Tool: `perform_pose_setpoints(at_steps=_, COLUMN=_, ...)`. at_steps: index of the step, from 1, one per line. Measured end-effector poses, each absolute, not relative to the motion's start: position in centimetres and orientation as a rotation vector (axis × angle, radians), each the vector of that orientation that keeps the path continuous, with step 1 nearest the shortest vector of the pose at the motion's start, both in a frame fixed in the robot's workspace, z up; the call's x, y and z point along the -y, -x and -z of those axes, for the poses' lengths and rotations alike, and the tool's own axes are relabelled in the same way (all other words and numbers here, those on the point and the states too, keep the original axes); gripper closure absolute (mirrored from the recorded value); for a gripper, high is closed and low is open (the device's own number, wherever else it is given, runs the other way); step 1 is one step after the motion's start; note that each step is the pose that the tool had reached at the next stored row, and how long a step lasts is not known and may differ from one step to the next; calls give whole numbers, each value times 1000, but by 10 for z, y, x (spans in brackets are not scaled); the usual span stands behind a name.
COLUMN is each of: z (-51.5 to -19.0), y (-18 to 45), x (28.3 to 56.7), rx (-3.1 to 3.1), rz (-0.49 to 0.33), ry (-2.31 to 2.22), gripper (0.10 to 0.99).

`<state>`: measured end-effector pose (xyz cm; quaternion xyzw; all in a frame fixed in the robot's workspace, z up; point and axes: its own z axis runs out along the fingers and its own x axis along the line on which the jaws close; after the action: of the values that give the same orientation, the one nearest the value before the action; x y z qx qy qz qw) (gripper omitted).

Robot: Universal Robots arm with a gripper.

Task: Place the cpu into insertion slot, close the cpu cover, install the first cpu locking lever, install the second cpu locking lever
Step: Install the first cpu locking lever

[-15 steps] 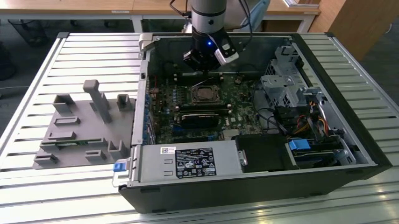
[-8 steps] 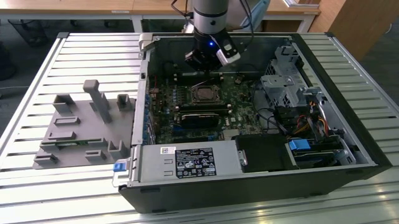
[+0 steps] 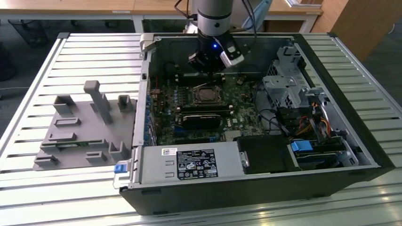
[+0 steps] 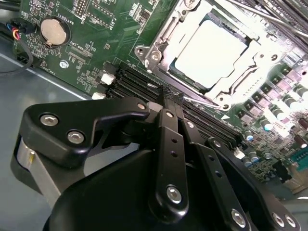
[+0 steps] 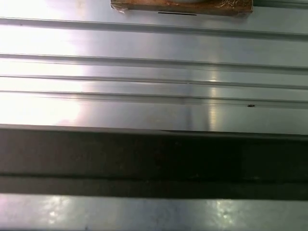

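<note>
Cpu [image 4: 208, 52], a flat square with a pale, glaring metal top, sits in the insertion slot [image 3: 195, 96] near the middle of the green circuit board [image 4: 96, 43]; the cpu cover [image 4: 160, 47], a thin silvery stamped frame, lies flat around it, so you see the chip through its square window. Your gripper [image 4: 172, 93] has its matte black, bolted fingers [image 4: 167, 144] drawn together with hardly a gap, tips over the long black ribbed memory slots [image 4: 127, 77] just beside the cover's edge, and you cannot tell whether they pinch anything
</note>
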<state>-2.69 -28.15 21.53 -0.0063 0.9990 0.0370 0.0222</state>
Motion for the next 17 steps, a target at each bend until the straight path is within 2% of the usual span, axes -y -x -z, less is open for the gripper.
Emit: perform_pose_setpoints(at_steps=17, z=-202, y=21, x=280, rx=-3098, rz=-85, ry=20, gripper=980)
